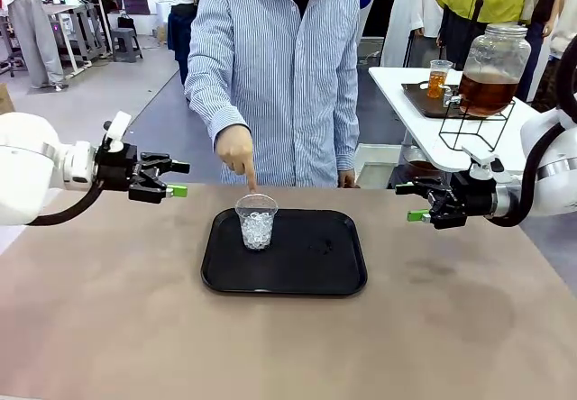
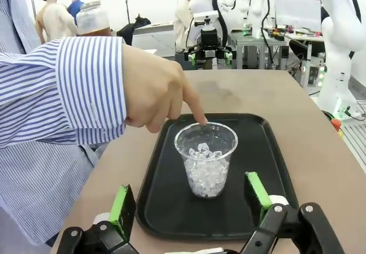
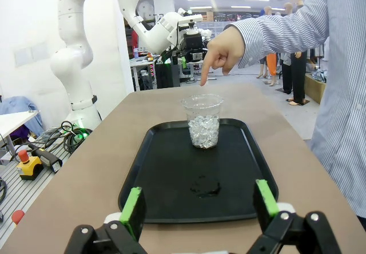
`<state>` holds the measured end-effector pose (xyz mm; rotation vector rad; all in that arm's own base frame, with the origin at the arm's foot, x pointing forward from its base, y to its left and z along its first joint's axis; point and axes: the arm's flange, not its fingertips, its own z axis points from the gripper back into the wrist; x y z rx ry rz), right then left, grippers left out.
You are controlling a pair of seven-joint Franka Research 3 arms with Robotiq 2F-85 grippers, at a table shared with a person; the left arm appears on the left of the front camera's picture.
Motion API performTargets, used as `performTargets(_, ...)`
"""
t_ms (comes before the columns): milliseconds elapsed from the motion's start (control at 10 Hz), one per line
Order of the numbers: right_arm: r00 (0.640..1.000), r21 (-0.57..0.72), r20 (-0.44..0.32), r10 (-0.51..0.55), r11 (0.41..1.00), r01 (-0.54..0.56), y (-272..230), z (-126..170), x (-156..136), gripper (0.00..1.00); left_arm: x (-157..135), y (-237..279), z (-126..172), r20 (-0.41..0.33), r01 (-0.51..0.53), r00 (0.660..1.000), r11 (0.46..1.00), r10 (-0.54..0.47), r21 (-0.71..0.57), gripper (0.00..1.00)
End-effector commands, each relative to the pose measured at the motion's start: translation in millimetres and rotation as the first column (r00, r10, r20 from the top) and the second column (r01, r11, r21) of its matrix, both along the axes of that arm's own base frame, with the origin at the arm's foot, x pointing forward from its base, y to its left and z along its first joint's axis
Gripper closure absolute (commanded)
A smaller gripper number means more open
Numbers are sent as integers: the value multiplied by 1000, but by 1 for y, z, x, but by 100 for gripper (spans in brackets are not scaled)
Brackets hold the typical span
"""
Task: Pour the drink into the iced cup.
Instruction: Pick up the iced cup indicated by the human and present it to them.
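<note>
Fingers (image 2: 122, 209) on your left gripper (image 1: 178, 178) are spread wide with nothing in them, same deal on the right gripper (image 1: 408, 202), both hovering over the table (image 1: 108, 328) and aimed inward at the tray (image 1: 311, 278). Iced cup (image 1: 257, 222) stands upright on the tray, between the two and nearer the left one, with a person's hand (image 1: 236, 150) pointing down at its rim. Heads up though: the drink (image 1: 485, 92) sits in a big upright jar (image 1: 496, 49) on the white side table (image 1: 392, 89), well off behind your right gripper, so I'd say the right arm is the closer one for fetching it.
</note>
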<state>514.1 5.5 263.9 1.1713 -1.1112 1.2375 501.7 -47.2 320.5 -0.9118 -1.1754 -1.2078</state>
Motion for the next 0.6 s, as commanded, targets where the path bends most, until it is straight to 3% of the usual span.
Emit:
performTargets(0, 1000, 4, 6, 6, 1000, -6, 1, 3, 1, 0, -1, 1, 5, 8, -14, 1000, 1000, 14, 2, 0)
performTargets(200, 1000, 4, 6, 6, 1000, -6, 1, 3, 1, 0, 3, -3, -9, -4, 18, 1000, 1000, -18, -15, 0)
performTargets(500, 1000, 4, 6, 6, 1000, -6, 1, 3, 1, 0, 2, -14, -35, 37, 64, 997, 997, -63, -40, 0)
